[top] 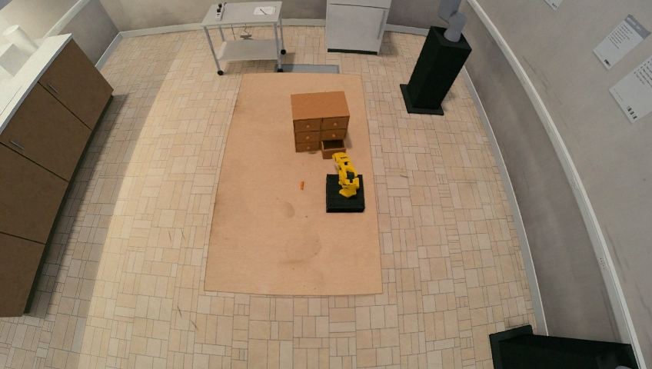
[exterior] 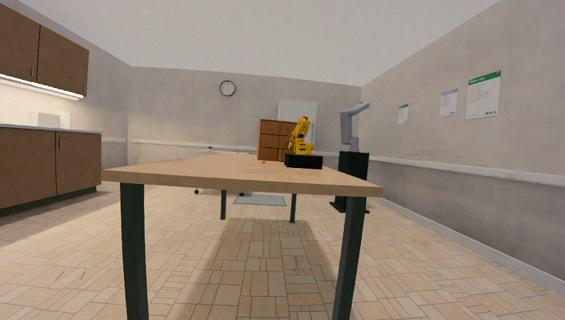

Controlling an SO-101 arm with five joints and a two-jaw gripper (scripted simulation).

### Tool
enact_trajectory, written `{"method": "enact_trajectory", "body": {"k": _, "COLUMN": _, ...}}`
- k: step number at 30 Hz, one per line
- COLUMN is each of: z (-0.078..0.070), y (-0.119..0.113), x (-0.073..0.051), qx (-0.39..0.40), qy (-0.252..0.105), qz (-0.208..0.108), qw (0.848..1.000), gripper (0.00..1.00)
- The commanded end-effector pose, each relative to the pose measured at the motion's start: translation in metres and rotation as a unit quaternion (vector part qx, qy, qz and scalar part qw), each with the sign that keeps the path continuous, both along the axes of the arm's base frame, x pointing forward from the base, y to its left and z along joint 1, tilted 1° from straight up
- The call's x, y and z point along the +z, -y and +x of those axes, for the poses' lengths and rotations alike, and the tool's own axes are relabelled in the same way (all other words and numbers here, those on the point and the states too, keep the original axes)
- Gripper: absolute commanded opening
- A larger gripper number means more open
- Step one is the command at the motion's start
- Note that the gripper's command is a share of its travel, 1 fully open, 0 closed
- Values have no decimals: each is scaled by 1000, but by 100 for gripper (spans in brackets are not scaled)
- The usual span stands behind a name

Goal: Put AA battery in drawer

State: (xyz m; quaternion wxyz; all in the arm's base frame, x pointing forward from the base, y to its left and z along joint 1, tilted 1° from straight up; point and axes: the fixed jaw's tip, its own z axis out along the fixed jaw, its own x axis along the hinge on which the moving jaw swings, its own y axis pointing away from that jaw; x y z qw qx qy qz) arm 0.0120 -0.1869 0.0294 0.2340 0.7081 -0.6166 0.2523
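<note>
A small orange AA battery [top: 301, 184] lies on the wooden table, left of my black base [top: 344, 199]. The brown chest of six small drawers [top: 320, 119] stands behind it and also shows in the side view [exterior: 273, 139]. Its bottom right drawer [top: 333, 148] is pulled partly out; I cannot see what is inside. The other drawers look shut. My yellow arm reaches toward the chest, with the gripper [top: 338, 157] raised just at the front of the open drawer. The fingers stand narrow and nothing shows between them. In the side view the arm [exterior: 299, 135] stands high in front of the chest.
The table edge runs close on the right of my base. A black pedestal with a grey arm [top: 434, 68] stands on the floor beyond the table. A white cart [top: 244, 31] and brown cabinets [top: 41, 137] are farther off.
</note>
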Motion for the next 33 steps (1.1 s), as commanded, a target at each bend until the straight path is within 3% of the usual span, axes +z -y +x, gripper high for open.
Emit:
{"method": "enact_trajectory", "body": {"k": 1, "z": 1, "y": 2, "x": -1, "qx": 2, "qy": -1, "qz": -2, "qw": 1000, "gripper": 21}}
{"method": "enact_trajectory", "body": {"k": 12, "z": 1, "y": 2, "x": -1, "qx": 2, "qy": -1, "qz": -2, "qw": 1000, "gripper": 21}}
{"method": "enact_trajectory", "body": {"k": 16, "z": 1, "y": 7, "x": -10, "qx": 2, "qy": -1, "qz": -3, "qw": 1000, "gripper": 21}}
{"method": "enact_trajectory", "body": {"k": 18, "z": 1, "y": 4, "x": -15, "qx": 2, "qy": -2, "qz": 12, "qw": 1000, "gripper": 21}}
{"method": "enact_trajectory", "body": {"k": 33, "z": 1, "y": 4, "x": -15, "qx": 2, "qy": -2, "qz": 12, "qw": 1000, "gripper": 21}}
